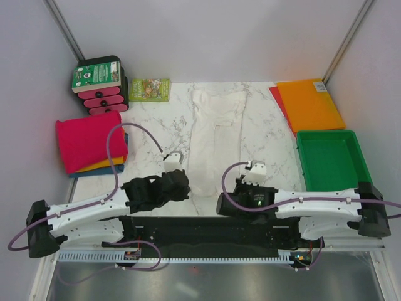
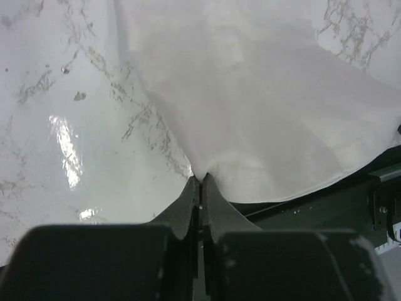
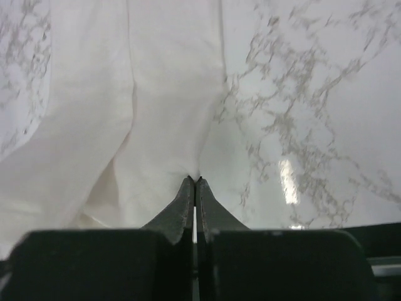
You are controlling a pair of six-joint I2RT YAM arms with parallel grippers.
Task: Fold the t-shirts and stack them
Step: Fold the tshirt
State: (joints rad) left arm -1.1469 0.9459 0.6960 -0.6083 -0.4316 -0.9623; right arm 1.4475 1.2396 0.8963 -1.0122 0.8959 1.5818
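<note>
A thin white t-shirt [image 1: 212, 135] lies in a long narrow strip down the middle of the marble table, its near hem held up above the table. My left gripper [image 1: 187, 187] is shut on the hem's left corner; in the left wrist view the cloth [image 2: 263, 113] fans out from the pinched tips [image 2: 200, 179]. At the hem's right corner, my right gripper [image 1: 222, 202] is shut on the shirt [image 3: 169, 94], with the tips [image 3: 195, 180] pressed together. At the left lies a pile of folded t-shirts: magenta-pink [image 1: 88, 139] on top, then orange [image 1: 105, 164] and blue [image 1: 94, 172].
A green plastic tray [image 1: 302, 160] stands at the right, with a flat orange sheet [image 1: 308, 103] behind it. A green booklet [image 1: 149, 89] and a black holder with pink pieces and a green box [image 1: 99, 84] are at the back left. Grey walls close in both sides.
</note>
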